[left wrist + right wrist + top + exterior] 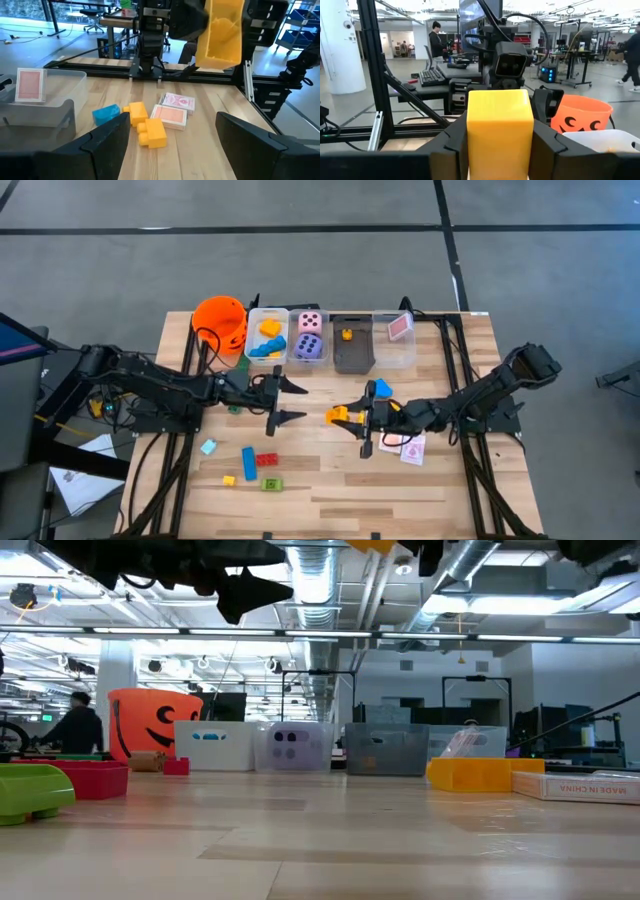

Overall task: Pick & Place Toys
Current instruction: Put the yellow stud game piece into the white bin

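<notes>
Yellow block (499,132) sits clamped between the right gripper (364,432) fingers, raised above the table (330,480) at about 3 o'clock of centre, while the left gripper (283,401) hangs spread and empty at 9 o'clock.

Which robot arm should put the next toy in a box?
The left arm, probably. The right gripper is already shut on a yellow plastic building block, lifted off the wooden table. The left gripper hangs open and empty.
</notes>
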Available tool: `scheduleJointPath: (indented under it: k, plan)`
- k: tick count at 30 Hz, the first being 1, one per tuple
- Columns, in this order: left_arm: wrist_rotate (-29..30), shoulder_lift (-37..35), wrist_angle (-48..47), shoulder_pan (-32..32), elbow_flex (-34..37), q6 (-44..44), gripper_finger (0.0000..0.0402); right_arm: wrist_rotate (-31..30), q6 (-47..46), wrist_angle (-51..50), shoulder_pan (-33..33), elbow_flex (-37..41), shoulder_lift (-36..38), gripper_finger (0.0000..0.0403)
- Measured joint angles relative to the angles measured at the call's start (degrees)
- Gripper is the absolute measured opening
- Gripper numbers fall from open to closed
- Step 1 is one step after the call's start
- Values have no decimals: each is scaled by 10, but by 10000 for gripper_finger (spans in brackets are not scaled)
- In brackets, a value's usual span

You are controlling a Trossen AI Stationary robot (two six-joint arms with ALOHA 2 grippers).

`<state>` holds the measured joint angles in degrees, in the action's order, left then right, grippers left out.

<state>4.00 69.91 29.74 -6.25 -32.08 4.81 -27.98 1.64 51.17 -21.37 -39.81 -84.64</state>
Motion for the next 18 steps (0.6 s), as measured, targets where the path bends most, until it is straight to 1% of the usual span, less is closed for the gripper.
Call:
scheduleJointPath:
  k: [5, 11, 18]
  plan:
    - [0, 0, 12, -5, 0, 0, 287, 0, -30, -11, 9, 0, 0, 130]
    - [-1, 7, 43, -23, 0, -4, 287, 0, -36, -15, 13, 0, 0, 130]
    - [25, 75, 133, -28, -2, -33, 287, 0, -36, -14, 13, 0, 0, 130]
